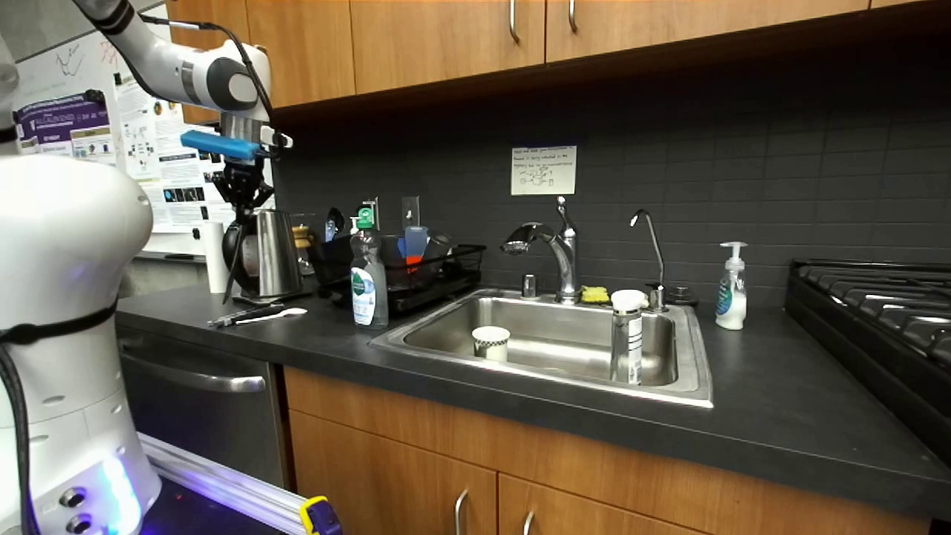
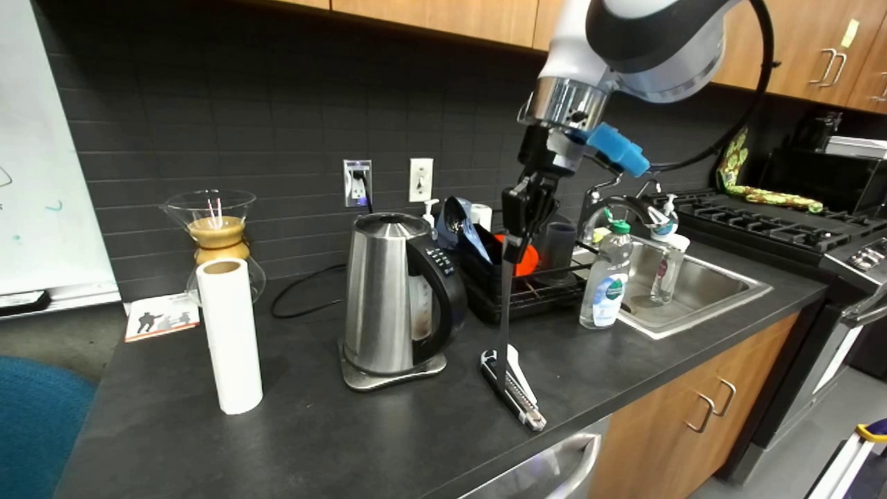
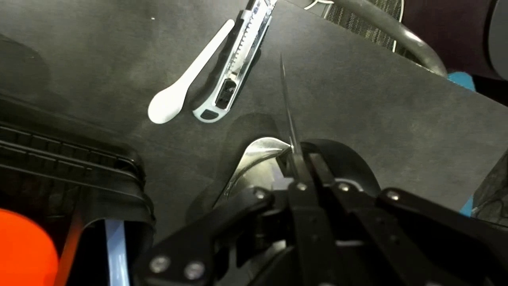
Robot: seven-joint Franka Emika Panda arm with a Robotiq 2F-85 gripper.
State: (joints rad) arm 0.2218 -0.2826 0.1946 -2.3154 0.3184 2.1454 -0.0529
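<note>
The gripper is holding its jaws together, clamped on a long thin blade; the blade is hanging almost upright, point down, over a dark grey countertop; whether the tip is touching the surface cannot be told. Taking the blade as the dial's centre, in the wrist view a box cutter is lying at ten o'clock, a white spoon just beside it, toward nine; in an exterior view, a steel kettle is standing at nine, with a white roll standing upright farther out that way; a glass coffee maker is resting between nine and ten; a black dish rack is sitting at two; a dish soap bottle is standing between two and three, a steel sink opening beyond it; a stove is standing well apart toward two; dark wall tiles are running from ten to twelve; wooden cabinets are hanging overhead at twelve; in an exterior view, posters are covering part of a whiteboard between ten and eleven.
</note>
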